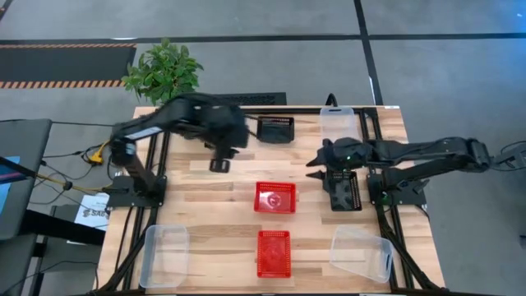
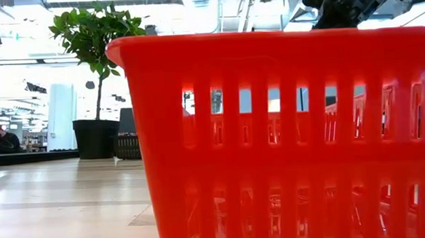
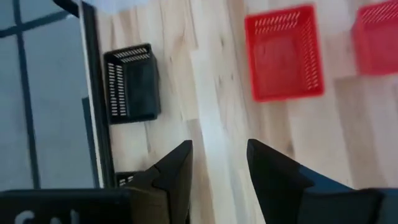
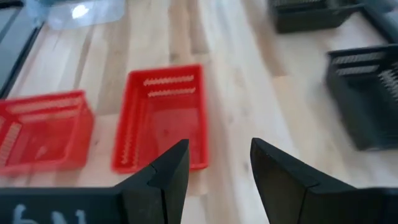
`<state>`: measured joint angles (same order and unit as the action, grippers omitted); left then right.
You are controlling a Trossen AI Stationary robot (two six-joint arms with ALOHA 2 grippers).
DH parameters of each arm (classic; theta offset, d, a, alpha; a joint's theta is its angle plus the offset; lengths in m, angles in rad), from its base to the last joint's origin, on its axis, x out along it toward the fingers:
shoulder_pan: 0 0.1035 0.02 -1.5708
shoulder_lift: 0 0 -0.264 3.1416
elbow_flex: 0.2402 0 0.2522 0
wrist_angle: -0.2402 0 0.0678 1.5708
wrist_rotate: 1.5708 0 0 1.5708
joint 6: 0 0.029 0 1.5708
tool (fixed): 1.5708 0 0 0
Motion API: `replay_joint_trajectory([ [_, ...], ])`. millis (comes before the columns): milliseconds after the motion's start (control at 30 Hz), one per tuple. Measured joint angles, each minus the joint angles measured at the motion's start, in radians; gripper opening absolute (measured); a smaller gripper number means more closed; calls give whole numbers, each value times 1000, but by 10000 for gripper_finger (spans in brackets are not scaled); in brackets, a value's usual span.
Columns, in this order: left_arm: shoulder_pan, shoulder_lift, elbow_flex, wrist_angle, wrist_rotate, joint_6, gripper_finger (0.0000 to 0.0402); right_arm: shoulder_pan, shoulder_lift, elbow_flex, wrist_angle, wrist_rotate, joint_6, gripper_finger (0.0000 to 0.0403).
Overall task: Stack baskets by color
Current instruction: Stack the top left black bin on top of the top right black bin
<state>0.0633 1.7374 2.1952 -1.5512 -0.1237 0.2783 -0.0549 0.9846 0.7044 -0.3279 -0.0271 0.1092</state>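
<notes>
Across the middle of the high view lies a pale wooden table (image 1: 205, 205) with small baskets spread over it. Two red perforated baskets sit at the centre, one (image 1: 274, 197) above the other (image 1: 274, 252); the lower one fills most of the low view as a slotted red wall. A black perforated basket (image 1: 275, 128) rests near the top edge of the table, and a second black basket (image 1: 346, 191) lies right of centre, partly under the right arm. Clear translucent bins sit at the lower left (image 1: 164, 256), the lower right (image 1: 360, 254) and the upper right (image 1: 339, 123) of the table. The left gripper (image 1: 219, 164) hangs above bare wood at upper centre, left of the top black basket; its wrist view shows its two dark fingers (image 3: 177, 168) apart with nothing between them. The right gripper (image 1: 316, 163) reaches in from the right edge, just above the right-hand black basket; its fingers (image 4: 168, 168) are likewise apart and empty over wood beside a red basket. A leafy potted plant (image 1: 163, 70) stands on the table near its upper left corner.
</notes>
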Motion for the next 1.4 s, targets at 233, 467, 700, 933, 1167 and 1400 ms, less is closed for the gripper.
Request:
replay_joint_trajectory([
  [233,-42,-293,-382,253,1,-62,141,116,48,0,-16,-1,37,191],
  [467,-33,-583,-999,776,-156,-108,141,192,50,0,-63,-1,93,191],
  [700,102,-579,-1312,1050,-212,153,141,196,50,0,-110,0,92,191],
  [933,326,-436,-1306,1039,28,173,141,176,49,0,-164,1,93,191],
  [1167,403,-298,-1293,1021,101,178,141,176,49,0,-194,1,69,191],
  [1400,406,-200,-1293,1019,86,219,141,175,49,0,-195,1,39,191],
])
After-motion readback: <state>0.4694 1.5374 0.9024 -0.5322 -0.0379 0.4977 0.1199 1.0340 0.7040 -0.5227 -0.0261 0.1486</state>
